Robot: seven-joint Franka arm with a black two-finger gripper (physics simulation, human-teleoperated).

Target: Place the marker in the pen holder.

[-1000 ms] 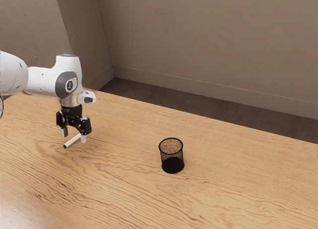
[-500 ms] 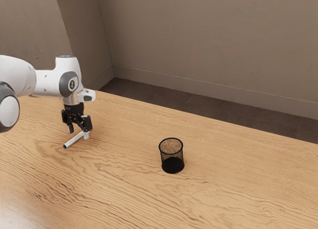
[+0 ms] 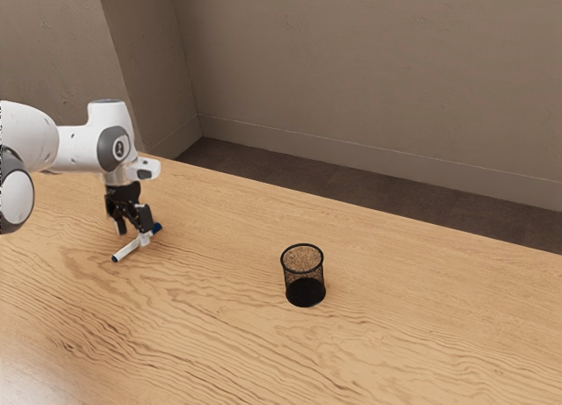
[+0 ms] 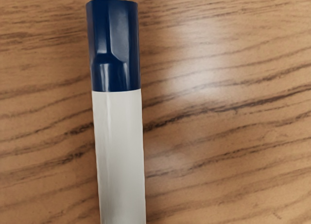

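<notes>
end effector [image 3: 133, 237]: fingers spread, one to either side of the marker [image 3: 127, 250] as the exterior view has it, not pinched on it. marker lies flat on the surface [image 3: 395, 326], well apart from the pen holder [image 3: 304, 282].

change since the earlier frame: my end effector has shifted a little toward the exterior view's left. the blue cap [image 3: 157, 228], hidden behind a finger half a second ago, now pokes out past that finger. marker itself in the same spot, dark tip [image 3: 114, 259] where it was. pen holder unmoved: black wire mesh, round, upright, with a thick rim and a dark base. my white arm [image 3: 77, 148] reaches in from the exterior view's left.

wrist view: faceted, glossy blue cap meeting a plain white barrel, wood grain beneath, a pale patch of shine beside the marker.

surface: light brown wood, long wavy dark grain, a pale glare at the exterior view's near left corner. far edge runs slantwise, lower toward the exterior view's right.

room: plain grey-brown walls [image 3: 369, 62] meeting in a corner, a baseboard [image 3: 369, 156] of similar colour along the foot, dark brown floor [image 3: 290, 178] behind the surface.
</notes>
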